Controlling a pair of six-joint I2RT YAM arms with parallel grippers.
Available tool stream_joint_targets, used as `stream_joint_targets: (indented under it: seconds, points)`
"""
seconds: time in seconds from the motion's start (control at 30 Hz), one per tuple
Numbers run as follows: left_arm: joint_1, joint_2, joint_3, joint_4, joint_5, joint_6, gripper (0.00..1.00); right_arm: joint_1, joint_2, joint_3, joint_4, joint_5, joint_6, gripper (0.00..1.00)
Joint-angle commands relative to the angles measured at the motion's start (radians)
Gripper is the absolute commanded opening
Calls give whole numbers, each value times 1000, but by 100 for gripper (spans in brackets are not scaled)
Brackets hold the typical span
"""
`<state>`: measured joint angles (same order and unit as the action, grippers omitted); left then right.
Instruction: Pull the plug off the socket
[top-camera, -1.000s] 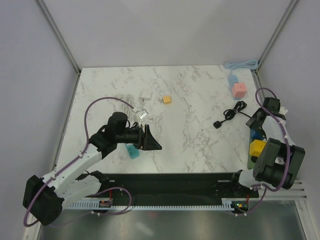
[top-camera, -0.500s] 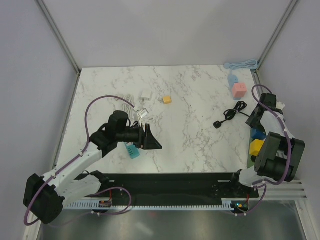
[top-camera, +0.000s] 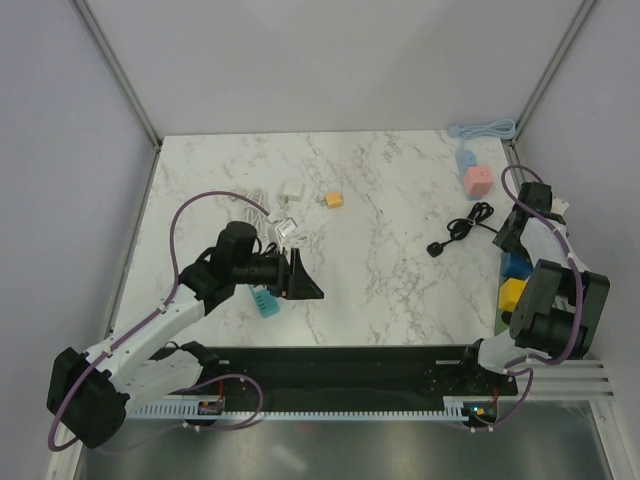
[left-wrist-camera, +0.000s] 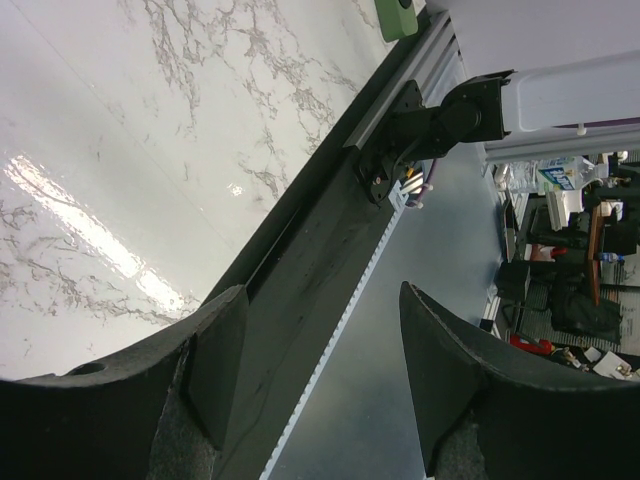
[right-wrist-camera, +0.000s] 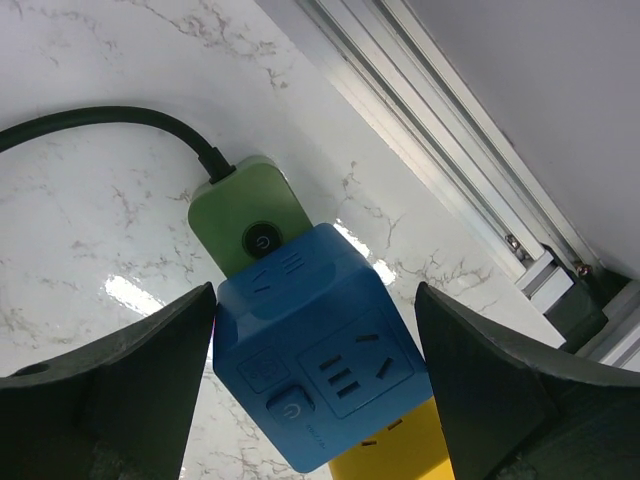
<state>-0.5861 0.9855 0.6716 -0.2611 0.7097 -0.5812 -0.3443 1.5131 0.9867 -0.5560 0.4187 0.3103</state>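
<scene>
Two grippers, both with jaws apart. Right gripper (right-wrist-camera: 315, 300) hangs over the blue socket cube (right-wrist-camera: 320, 350), one finger on each side; contact cannot be confirmed. Cube butts against a green block (right-wrist-camera: 250, 215) carrying a black cable (right-wrist-camera: 100, 120), with a yellow cube (right-wrist-camera: 400, 455) at its other end, by the table's (right-wrist-camera: 90, 250) right rail. Left gripper (left-wrist-camera: 322, 300) holds nothing above the table's near edge.
</scene>
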Motion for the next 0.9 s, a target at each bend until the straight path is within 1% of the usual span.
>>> stream_joint_targets:
  seconds: [0.0,0.03,0.07,0.13,0.17,0.23,0.27,0.33,0.37,0.47,0.53,0.67,0.73,0.83,0.87]
  points:
    - [-4,-16,17,-10,5,38,69,21,-17,6,19,-8,27,87]
    - [-6,-16,16,-12,7,37,69,25,-21,0,19,-9,33,82]
    - [-4,-18,13,-12,4,35,69,34,-28,-9,18,-12,39,73]
    - [-4,-19,11,-10,2,35,69,41,-31,-14,11,-15,50,65]
    - [-4,-19,13,-9,-1,34,69,47,-34,-16,5,-18,53,58]
    - [-4,-21,11,-10,-4,34,69,51,-37,-13,-12,-26,67,48]
    - [-4,-21,11,-10,-6,34,69,53,-40,-8,-18,-34,73,37]
    - [-4,-21,8,-7,-7,34,69,62,-44,0,-47,-43,105,22]
    - [-4,-18,9,-7,-9,32,69,74,-50,9,-59,-47,121,11]
    - [-6,-13,3,8,-10,24,69,102,-67,9,-71,-125,174,7]
    - [-4,-11,-1,22,-9,21,69,119,-67,16,-81,-171,226,0]
    - [-4,-4,0,34,-1,12,69,204,-80,30,-90,-173,328,0]
    - [-6,-2,-1,36,0,11,69,228,-86,30,-93,-182,374,0]
    - [-6,-5,-3,39,0,9,69,283,-87,36,-91,-181,470,0]
    - [-6,-4,-4,42,4,6,69,307,-88,33,-91,-181,527,0]
